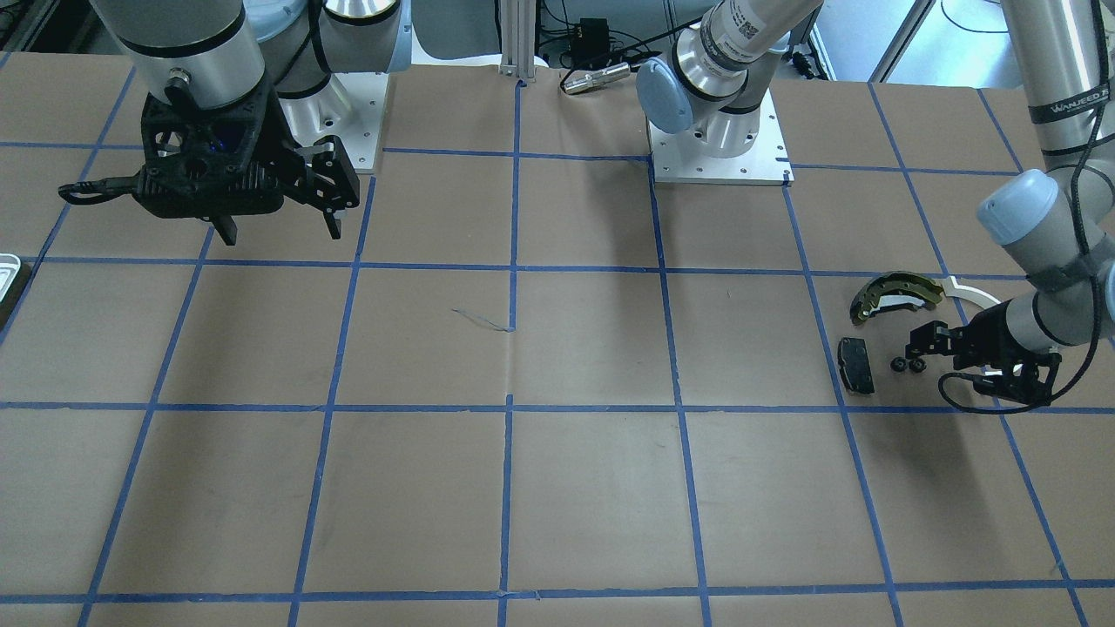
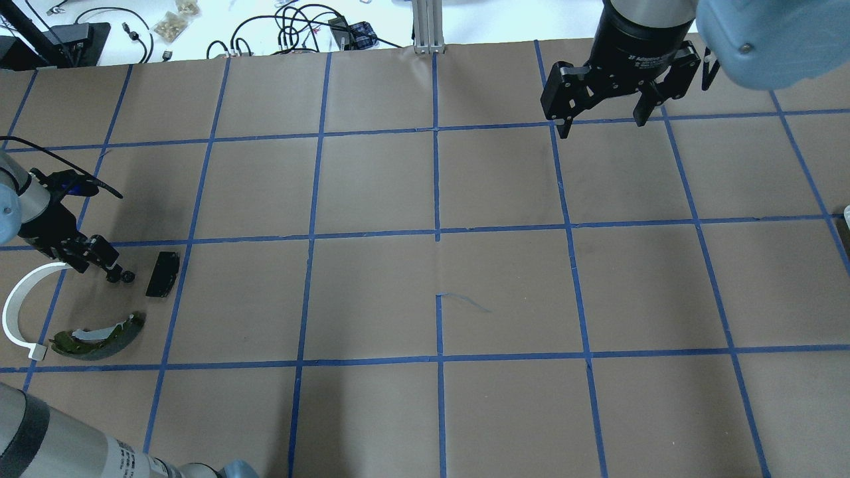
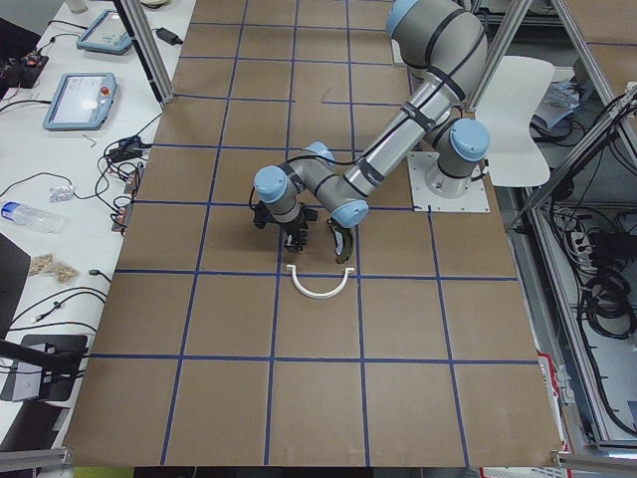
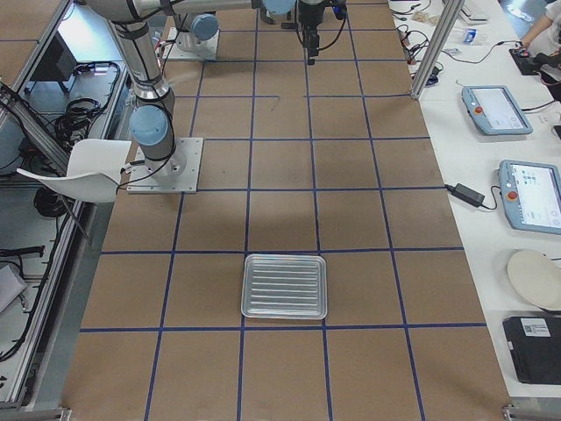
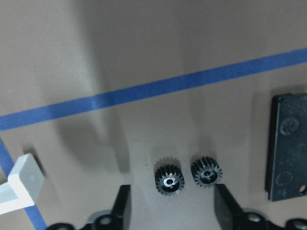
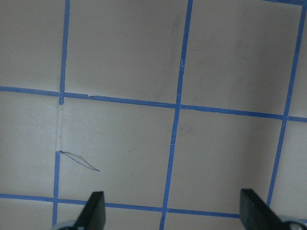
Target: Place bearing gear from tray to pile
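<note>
Brown paper (image 2: 372, 299) gridded in blue tape (image 2: 436, 186) covers the surface (image 2: 664, 411). Two gears (image 5: 169, 180) lie inside the released left hand (image 5: 171, 203); right hand (image 2: 603, 123) spread too.

Two small black gears (image 5: 170, 180); one black pad (image 5: 288, 146); one olive brake shoe (image 1: 897, 296); one white half-ring (image 1: 974, 290); one silver tray (image 4: 285, 288).

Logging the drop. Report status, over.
Left gripper open, right gripper open. Two gears down between left fingers, beside black pad. Tray looks bare. Nothing blocking.
</note>
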`<move>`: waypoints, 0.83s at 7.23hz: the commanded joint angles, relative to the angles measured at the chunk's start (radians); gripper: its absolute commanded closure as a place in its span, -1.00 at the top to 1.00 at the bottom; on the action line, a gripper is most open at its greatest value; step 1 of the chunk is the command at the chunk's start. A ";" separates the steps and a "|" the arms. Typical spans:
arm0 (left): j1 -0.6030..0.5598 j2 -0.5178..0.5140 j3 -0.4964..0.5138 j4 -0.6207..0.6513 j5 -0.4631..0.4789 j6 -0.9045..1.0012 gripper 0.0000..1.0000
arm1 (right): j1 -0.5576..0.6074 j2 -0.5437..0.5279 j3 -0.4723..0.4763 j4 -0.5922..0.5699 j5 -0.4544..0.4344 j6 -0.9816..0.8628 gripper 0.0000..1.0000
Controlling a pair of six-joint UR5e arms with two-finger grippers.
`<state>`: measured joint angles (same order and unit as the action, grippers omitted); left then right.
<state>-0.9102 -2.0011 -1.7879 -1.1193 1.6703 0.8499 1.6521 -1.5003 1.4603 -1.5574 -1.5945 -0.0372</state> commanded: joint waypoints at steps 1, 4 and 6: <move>-0.031 0.028 0.031 -0.034 -0.003 -0.070 0.79 | 0.000 0.000 0.000 -0.001 0.001 -0.001 1.00; -0.215 0.129 0.155 -0.239 -0.062 -0.390 0.83 | 0.000 0.000 0.000 -0.001 -0.002 0.000 1.00; -0.312 0.191 0.281 -0.420 -0.127 -0.453 1.00 | 0.002 0.000 0.000 0.000 0.001 -0.001 1.00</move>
<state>-1.1535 -1.8501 -1.5839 -1.4329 1.5736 0.4454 1.6531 -1.5003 1.4603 -1.5574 -1.5948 -0.0371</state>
